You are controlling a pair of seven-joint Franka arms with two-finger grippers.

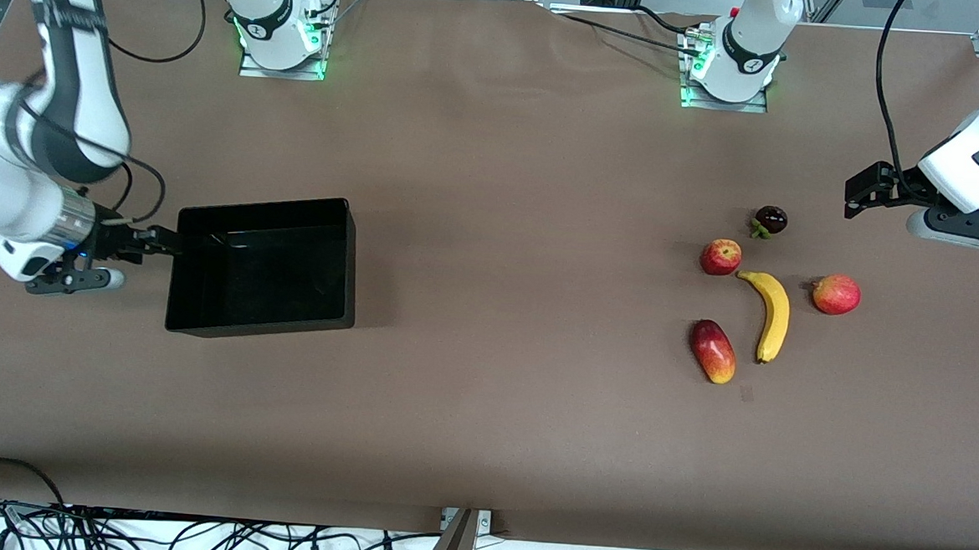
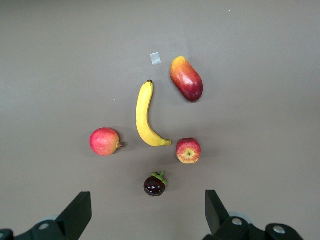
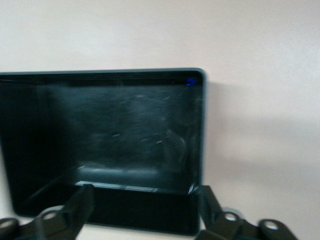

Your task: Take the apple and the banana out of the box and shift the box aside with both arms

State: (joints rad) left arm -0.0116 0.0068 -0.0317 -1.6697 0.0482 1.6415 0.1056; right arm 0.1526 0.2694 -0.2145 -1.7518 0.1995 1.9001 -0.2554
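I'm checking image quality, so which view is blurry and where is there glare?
Right wrist view: soft, washed out, with pale streaks of glare on the box floor. Left wrist view: sharp, even light, banana crisp. Front view: clear, a faint sheen inside the box.

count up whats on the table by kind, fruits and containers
banana: 1
small red apple: 1
round red-yellow fruit: 1
oblong red-yellow fruit: 1
dark purple fruit: 1
black box: 1
total: 6 (5 fruits, 1 box)
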